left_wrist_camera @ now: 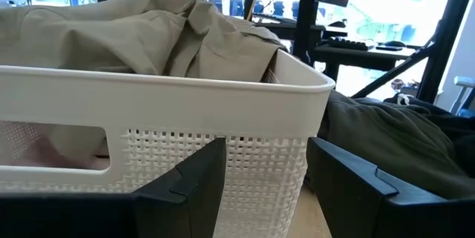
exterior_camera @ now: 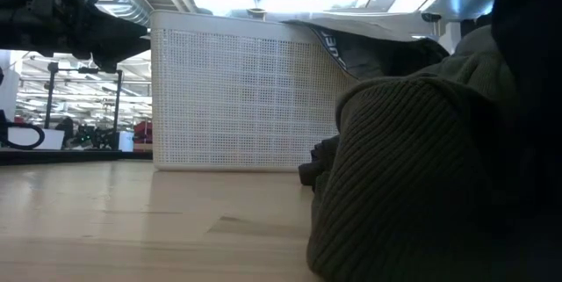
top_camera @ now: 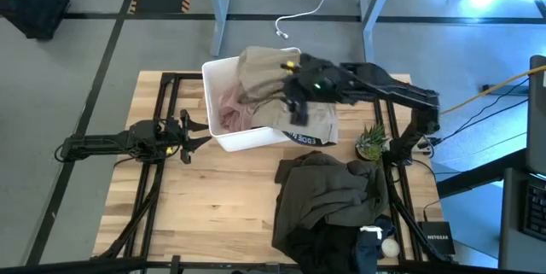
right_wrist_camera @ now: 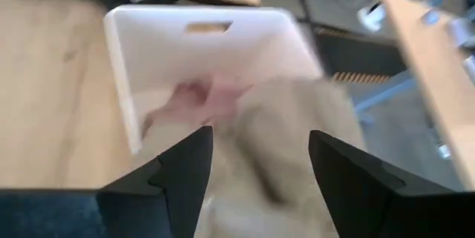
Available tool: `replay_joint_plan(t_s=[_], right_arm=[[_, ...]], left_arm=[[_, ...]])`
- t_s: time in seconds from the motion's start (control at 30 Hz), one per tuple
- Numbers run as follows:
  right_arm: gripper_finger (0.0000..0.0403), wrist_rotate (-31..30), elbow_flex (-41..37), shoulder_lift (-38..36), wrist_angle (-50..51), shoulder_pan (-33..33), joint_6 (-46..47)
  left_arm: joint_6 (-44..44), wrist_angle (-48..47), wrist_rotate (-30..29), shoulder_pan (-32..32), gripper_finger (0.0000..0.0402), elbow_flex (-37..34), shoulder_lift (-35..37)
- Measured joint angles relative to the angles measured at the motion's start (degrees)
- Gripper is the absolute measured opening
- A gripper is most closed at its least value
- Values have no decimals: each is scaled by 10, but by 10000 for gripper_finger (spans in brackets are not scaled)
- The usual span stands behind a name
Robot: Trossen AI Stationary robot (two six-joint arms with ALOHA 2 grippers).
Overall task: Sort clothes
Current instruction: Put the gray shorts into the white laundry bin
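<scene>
At the bottom edge of the high view we find the small navy garment (top_camera: 368, 244) lying on the black garment (top_camera: 328, 253), and just above them the dark olive-brown garment (top_camera: 324, 190) heaped at lower right of centre on the wooden table (top_camera: 217, 197); in the low view its ribbed fabric (exterior_camera: 413, 177) fills the right side of the frame. A little higher, at right, we see the small green plant (top_camera: 371, 142) beside the heap. At mid left, the left gripper (top_camera: 194, 131) rests low with its fingers spread apart, holding nothing, just beside the white bin (top_camera: 223, 73); in its wrist view the perforated bin wall (left_wrist_camera: 245, 156) stands right before it. In the upper centre, the beige-khaki garment (top_camera: 269, 73) is draped over the bin's right rim, one part hanging outside, and the pale pink garment (top_camera: 230, 112) lies inside. The right gripper (top_camera: 294, 86) hangs over the bin above the beige fabric, released, its fingers parted and gripping nothing.
</scene>
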State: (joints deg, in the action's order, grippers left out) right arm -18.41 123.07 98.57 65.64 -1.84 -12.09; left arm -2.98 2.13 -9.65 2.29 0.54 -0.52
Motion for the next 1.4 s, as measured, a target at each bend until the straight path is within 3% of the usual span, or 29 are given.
replay_joint_plan(t_s=[0.17,0.3,0.4,0.6,0.8,1.13,1.4], right_arm=[[229,0,-4,-33,110,59,62],[221,-27,-57,-79,136,111,113],[216,-69,-145,-130,129,151,153],[213,-121,-393,-257,47,221,271],[213,-129,-569,-336,-35,289,377],[213,-161,-614,-322,-46,326,405],[213,-272,-614,-285,-47,326,384]], left_arm=[[0,0,0,0,184,0,0],[0,0,0,0,184,0,0],[0,0,0,0,184,0,0],[0,0,0,0,184,0,0],[0,0,0,0,184,0,0],[0,0,0,0,184,0,0],[0,0,0,0,184,0,0]])
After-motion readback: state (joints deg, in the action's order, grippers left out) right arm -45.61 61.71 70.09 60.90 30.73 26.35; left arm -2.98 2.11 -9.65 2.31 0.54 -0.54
